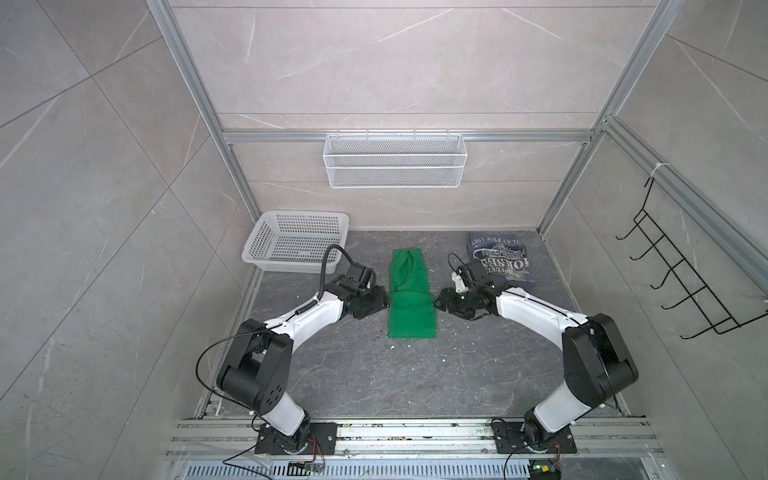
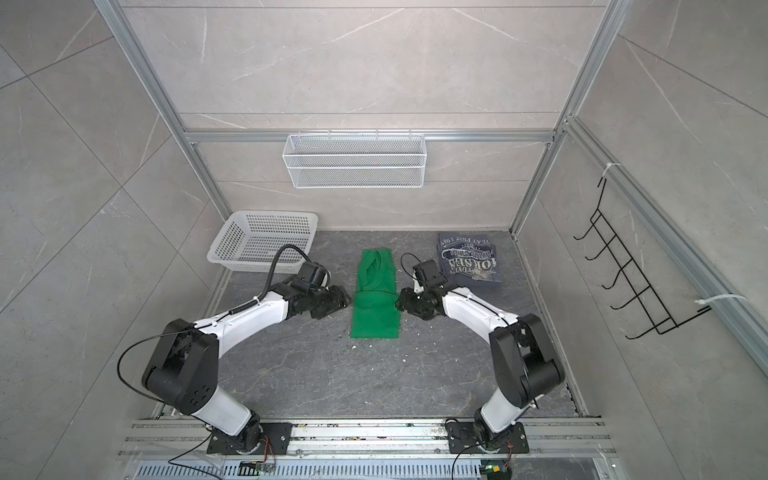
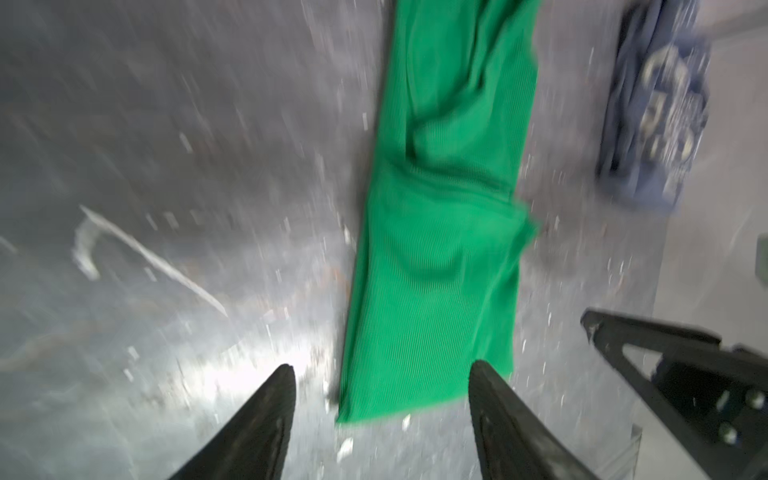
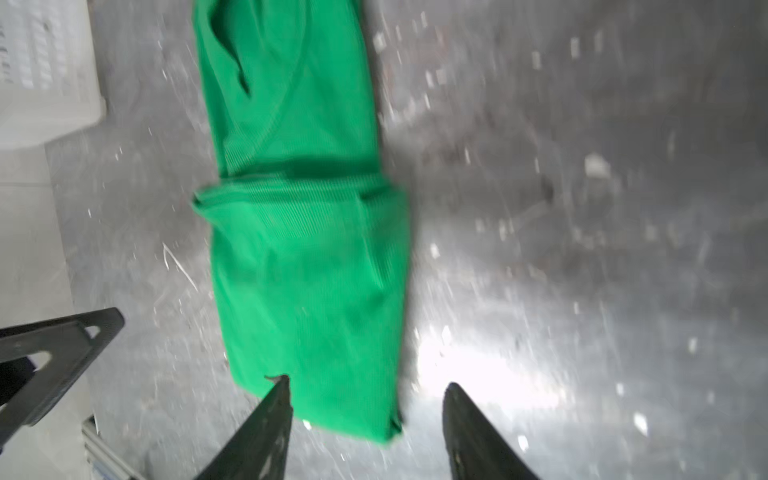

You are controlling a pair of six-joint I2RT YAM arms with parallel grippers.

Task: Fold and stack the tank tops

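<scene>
left gripper (image 1: 384,301) spread, empty, 9 o'clock of long-folded bright green cloth tank top (image 1: 412,309) | right gripper (image 1: 437,302) spread, empty, 3 o'clock | slate-blue printed cloth tank top (image 1: 505,257) lies apart, 2 o'clock

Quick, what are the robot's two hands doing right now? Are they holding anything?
Left end effector: open, holding nothing, beside the green top.
Right end effector: open, holding nothing, at the top's other side.

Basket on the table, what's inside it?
Nothing shows inside the white basket, only its holed floor and walls. The left arm's cable crosses its near corner, so a small bit there is hidden.
</scene>
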